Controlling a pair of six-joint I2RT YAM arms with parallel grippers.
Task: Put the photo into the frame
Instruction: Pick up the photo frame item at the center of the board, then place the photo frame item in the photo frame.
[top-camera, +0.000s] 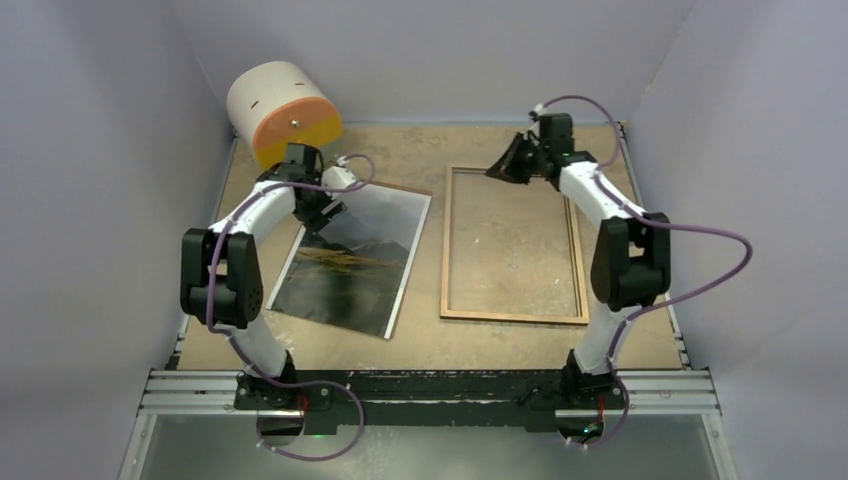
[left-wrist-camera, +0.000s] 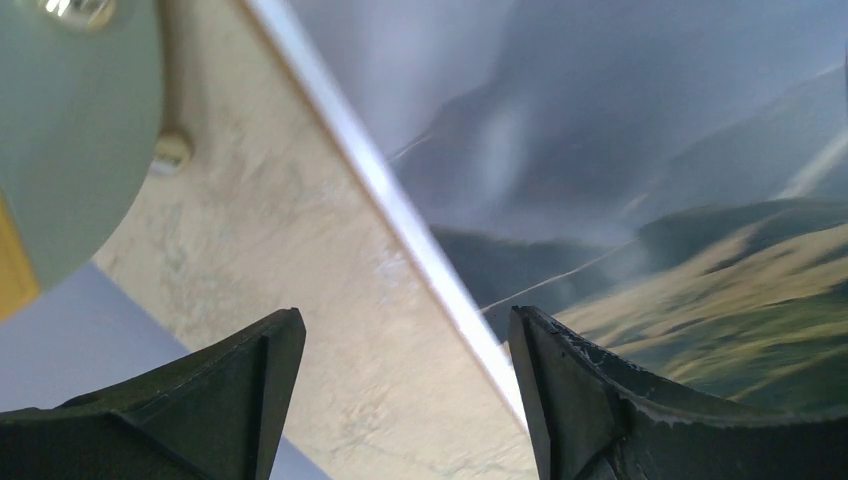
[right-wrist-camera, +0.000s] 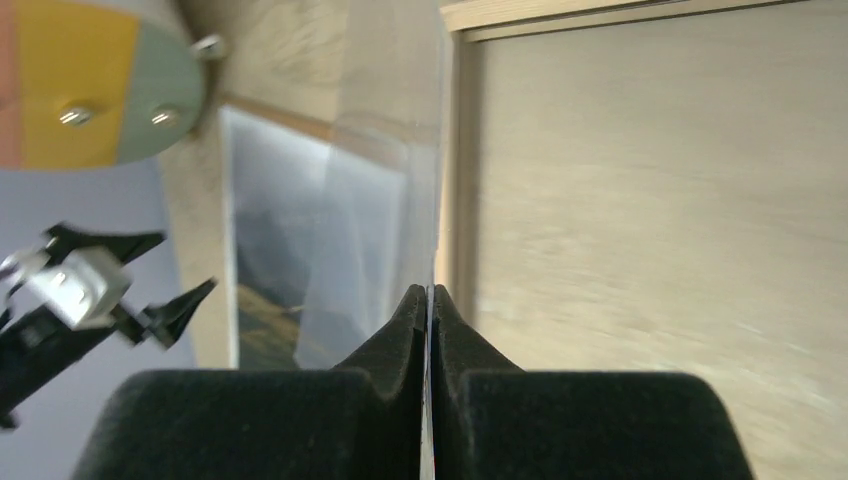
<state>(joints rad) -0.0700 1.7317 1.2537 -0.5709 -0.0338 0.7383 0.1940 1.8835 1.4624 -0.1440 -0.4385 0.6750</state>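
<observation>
The brown table (top-camera: 500, 350) carries both pieces, well apart. The frame (top-camera: 515, 318) lies flat on the right, wood-coloured back rim up, with the table showing through it. The photo (top-camera: 350, 265) lies face up on the left, skewed to the frame. It is a glossy, dark grey mountain landscape with a yellowish slope and a thin white border, flat and uncreased as far as shows.

The step in hand looks like the moving of a clear pane. The left gripper (left-wrist-camera: 405, 318) hangs at the photo's far left corner, fingers spread wide astride the white edge, holding nothing. The right gripper (right-wrist-camera: 430, 295), at the frame's far left corner, is pinched tight on what seems the thin edge of a clear pane (right-wrist-camera: 385, 200).

Next, I judge, the left fingers must get under that flat edge, which gives little purchase, then carry the print over, squared to the rim
</observation>
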